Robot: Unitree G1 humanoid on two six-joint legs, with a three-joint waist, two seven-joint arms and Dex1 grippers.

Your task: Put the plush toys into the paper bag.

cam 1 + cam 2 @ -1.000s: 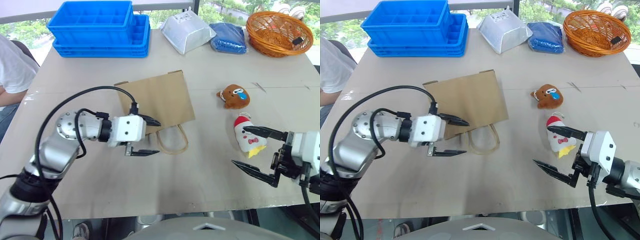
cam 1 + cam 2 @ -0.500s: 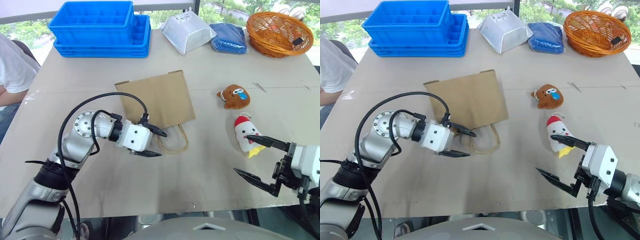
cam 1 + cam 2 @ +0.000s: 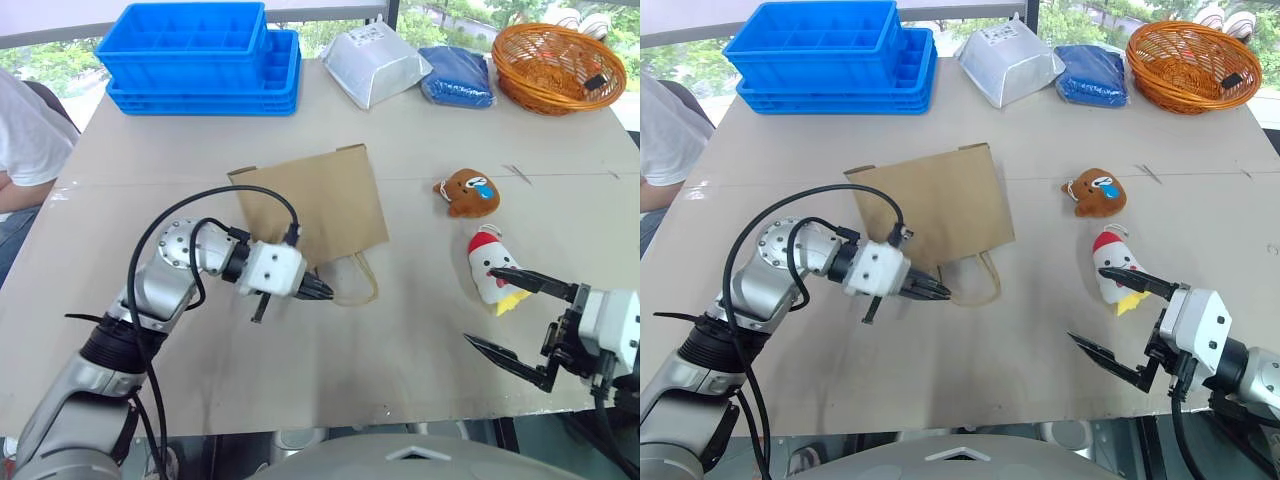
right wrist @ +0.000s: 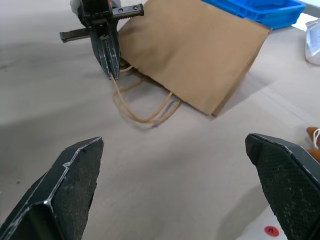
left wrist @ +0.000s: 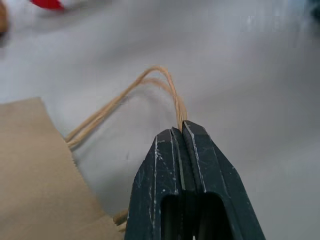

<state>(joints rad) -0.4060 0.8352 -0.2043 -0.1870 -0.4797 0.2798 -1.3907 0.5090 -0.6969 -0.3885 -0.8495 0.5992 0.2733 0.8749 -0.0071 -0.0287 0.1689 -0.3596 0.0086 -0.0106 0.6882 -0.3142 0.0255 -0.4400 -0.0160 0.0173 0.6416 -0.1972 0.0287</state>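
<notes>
Left wrist view: left gripper [image 5: 182, 131] pinching the cord handles [image 5: 150, 90] of the flat tan kraft paper bag [image 3: 312, 204], mid-table. Right gripper [image 3: 520, 320] gaping near the front edge. Brown round plush [image 3: 470, 192] and white cone plush [image 3: 493, 266] lying right of the bag, both remaining unpacked.

The left arm [image 3: 150, 300] is built of rounded silver-grey metal segments, with a disc-shaped joint cap ringed by small screws, and it ends in a boxy white wrist housing that carries the left claw [image 3: 318, 291] of two tapered black fingers with scuffed edges. Thin black cables loop out in wide arcs from the arm to that housing. The right claw [image 3: 520, 327] has two long, pointed black fingers with a grainy surface, mounted on a black bracket and a white block-shaped housing.
</notes>
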